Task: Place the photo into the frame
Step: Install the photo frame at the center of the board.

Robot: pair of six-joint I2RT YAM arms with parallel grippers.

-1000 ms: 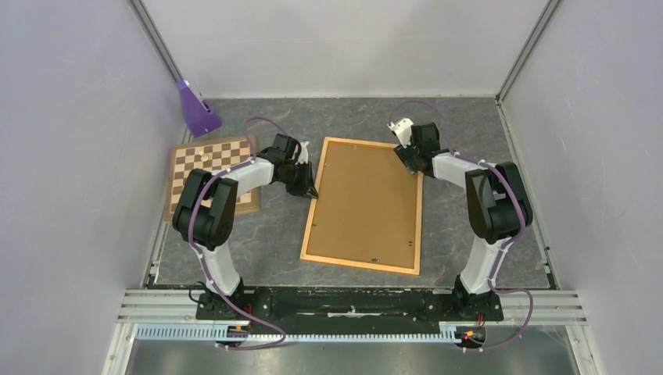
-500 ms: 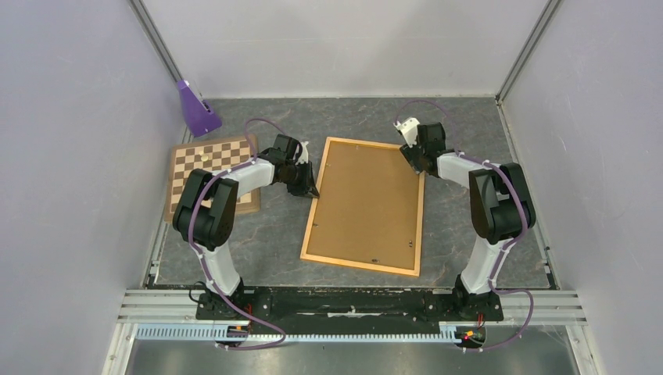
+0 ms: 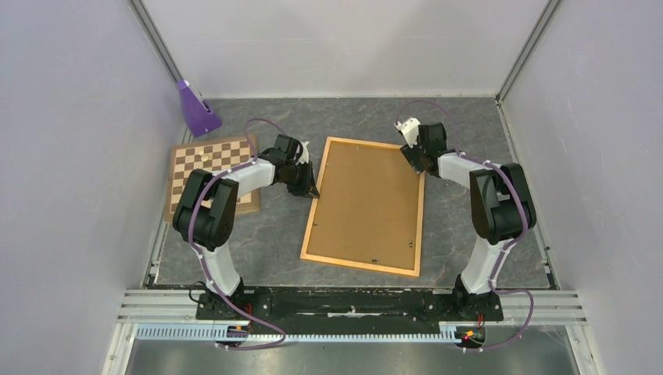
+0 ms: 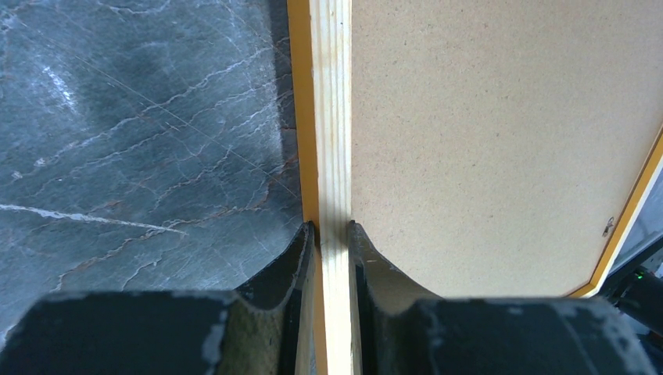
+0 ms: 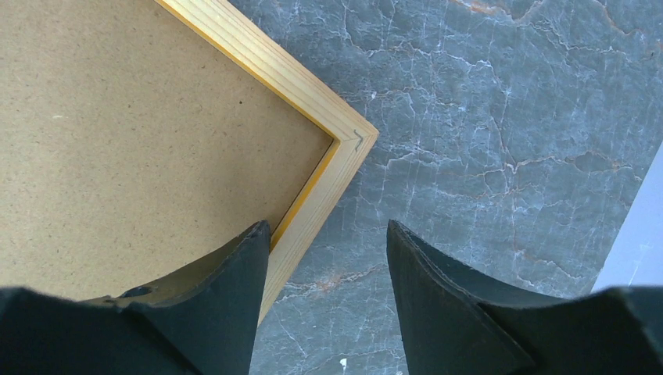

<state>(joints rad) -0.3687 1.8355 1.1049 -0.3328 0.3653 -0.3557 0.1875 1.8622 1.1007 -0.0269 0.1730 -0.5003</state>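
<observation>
Left wrist view: the left gripper (image 4: 329, 228) pinches a rail of the frame (image 4: 332, 117). The right gripper (image 5: 327, 233), spread near the corner, should seat squarely before closing.

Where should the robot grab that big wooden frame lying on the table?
Probably by a thin side rail, from above, one finger on each side, as the left gripper does now. The frame lies flat, back up, and its board is too wide to pinch.
</observation>
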